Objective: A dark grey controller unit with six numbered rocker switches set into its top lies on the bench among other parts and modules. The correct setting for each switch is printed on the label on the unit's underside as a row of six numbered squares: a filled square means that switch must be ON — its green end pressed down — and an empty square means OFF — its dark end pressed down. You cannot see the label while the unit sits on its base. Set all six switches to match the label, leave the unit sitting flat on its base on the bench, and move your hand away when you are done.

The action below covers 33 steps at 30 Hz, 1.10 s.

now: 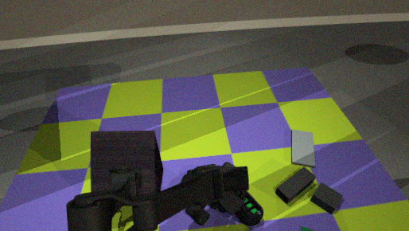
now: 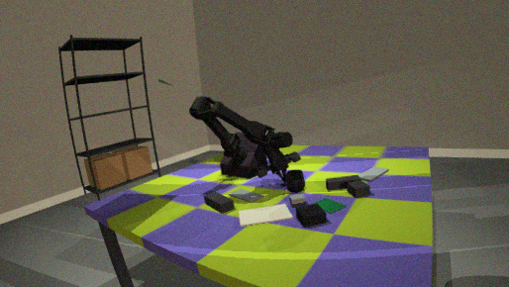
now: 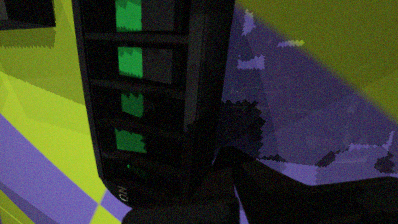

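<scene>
Closed gripper (image 1: 235, 205) beside the controller unit (image 1: 250, 209)

Jaws narrow, holding nothing; green rocker switches (image 3: 130, 62) fill the wrist view's upper left.

controller unit (image 3: 150, 100): dark grey, fills the left and middle of the view, running from the top edge to the near bottom
switches (image 3: 131, 62): 4 in view, stacked in a column, each with a green patch on its left half
marking: "ON" printed at the unit's near left corner
gripper (image 3: 225, 165): dark, closed, empty, pressed beside the unit's right wall
bench (image 3: 310, 85): purple and yellow-green checks on both sides
</scene>
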Each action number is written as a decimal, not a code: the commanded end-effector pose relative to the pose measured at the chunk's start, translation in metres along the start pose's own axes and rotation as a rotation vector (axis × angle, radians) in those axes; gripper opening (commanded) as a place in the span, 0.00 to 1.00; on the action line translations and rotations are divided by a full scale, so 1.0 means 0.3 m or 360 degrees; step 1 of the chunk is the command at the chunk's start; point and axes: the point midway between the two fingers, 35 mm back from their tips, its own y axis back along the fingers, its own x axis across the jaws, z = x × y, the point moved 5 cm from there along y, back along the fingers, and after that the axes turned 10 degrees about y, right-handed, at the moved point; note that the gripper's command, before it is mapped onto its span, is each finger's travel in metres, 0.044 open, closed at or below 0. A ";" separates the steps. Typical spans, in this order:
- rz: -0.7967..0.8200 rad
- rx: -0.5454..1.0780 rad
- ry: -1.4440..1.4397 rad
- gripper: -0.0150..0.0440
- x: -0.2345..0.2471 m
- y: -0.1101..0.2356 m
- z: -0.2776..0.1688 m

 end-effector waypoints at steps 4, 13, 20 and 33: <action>0.0013 -0.0005 -0.0014 0.25 0.032 -0.008 0.014; 0.0013 -0.0005 -0.0014 0.25 0.061 -0.016 0.025; 0.0014 -0.0006 -0.0015 0.25 0.081 -0.023 0.035; 0.0015 -0.0006 -0.0015 0.25 0.123 -0.036 0.058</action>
